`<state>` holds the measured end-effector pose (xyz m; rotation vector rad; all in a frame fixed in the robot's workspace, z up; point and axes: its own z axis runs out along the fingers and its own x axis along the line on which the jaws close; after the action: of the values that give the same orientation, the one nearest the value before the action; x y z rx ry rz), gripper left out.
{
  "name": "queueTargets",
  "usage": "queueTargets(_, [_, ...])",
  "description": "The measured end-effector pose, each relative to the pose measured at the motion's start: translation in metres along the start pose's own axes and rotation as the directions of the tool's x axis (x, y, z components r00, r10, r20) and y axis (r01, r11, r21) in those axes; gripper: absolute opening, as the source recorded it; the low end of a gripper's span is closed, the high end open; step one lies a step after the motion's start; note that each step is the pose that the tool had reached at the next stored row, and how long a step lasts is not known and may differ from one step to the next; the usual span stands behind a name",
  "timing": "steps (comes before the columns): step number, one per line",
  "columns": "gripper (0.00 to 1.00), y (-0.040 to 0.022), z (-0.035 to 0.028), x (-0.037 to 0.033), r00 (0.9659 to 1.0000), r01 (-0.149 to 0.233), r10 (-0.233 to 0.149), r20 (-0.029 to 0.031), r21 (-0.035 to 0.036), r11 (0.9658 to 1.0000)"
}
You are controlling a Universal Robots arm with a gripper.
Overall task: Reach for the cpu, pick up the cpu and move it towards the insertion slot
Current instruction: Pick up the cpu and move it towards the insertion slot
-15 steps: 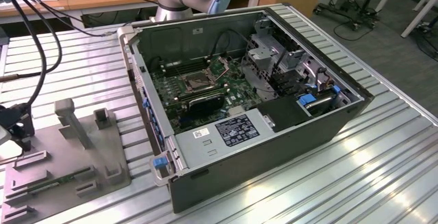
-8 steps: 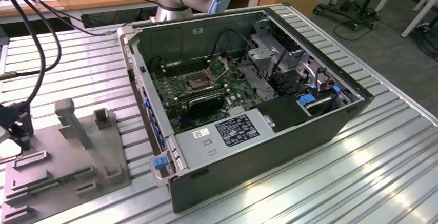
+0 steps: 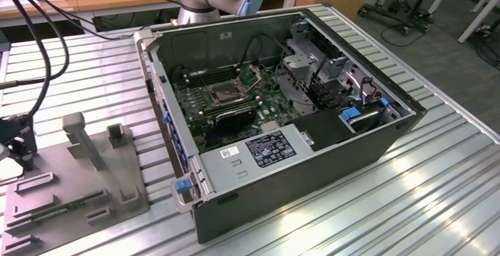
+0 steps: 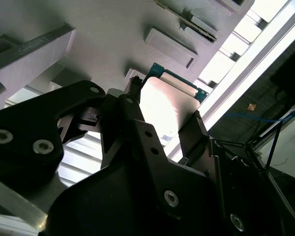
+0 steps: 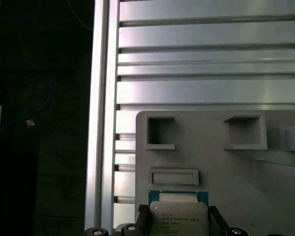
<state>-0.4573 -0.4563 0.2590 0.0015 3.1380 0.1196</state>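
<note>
Exterior view: we find the tool [image 3: 22, 150] low over the grey tray [image 3: 117, 209], at the counter's [image 3: 375, 209] edge on the exterior view's left. It is well apart from the insertion slot [image 3: 226, 95] inside the open case [image 3: 312, 162].

Second wrist view: the dark fingers [image 4: 199, 132] bear on opposite edges of the cpu [image 4: 162, 103]. We judge the chip gripped and the pick-up in hand. It is lifted off the tray.

First wrist view: this supplies the cpu square-on, over the tray near its edge, just beside two empty pockets [image 5: 161, 132]. The exterior view supplies the slot's position.

A carry toward the slot calls, in our judgement, for clearing the tray's posts [image 3: 82, 139] and the case wall.
</note>
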Motion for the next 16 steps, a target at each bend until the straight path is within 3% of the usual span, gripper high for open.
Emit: queueTargets(16, [0.55, 0.0008, -0.0104, 0.0, 1.0, 0.0, 0.0, 0.0001, -0.0001, 1.0])
